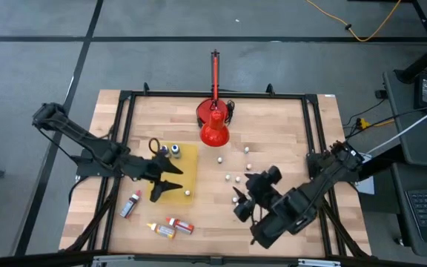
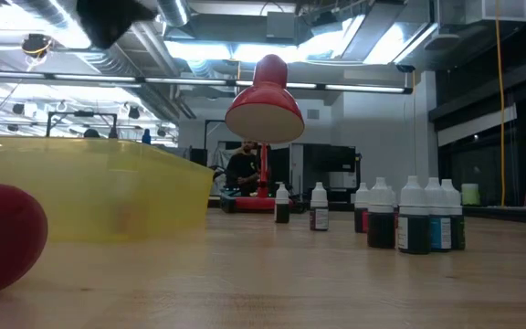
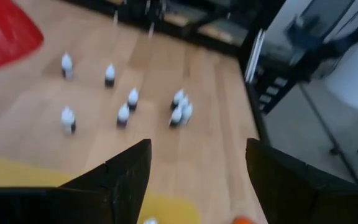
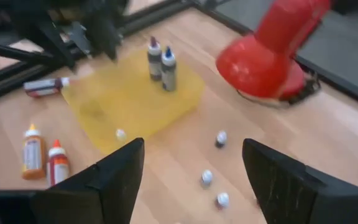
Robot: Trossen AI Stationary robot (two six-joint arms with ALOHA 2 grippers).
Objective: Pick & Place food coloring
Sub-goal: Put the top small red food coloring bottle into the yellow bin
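The food coloring is scattered. Two dark bottles stand upright in the far corner of a yellow tray. An orange bottle, a red one and a dark red one lie on the table beside the tray. Several small white-capped bottles stand on the wood at mid-table. My left gripper hangs open over the tray, holding nothing. My right gripper is open above the small bottles, pointing toward the tray.
A large red desk lamp with an upright red arm stands at the table's far middle. A black frame runs round the table edges. A small white-capped bottle stands in the tray's near part. Bare wood shows at the far right.
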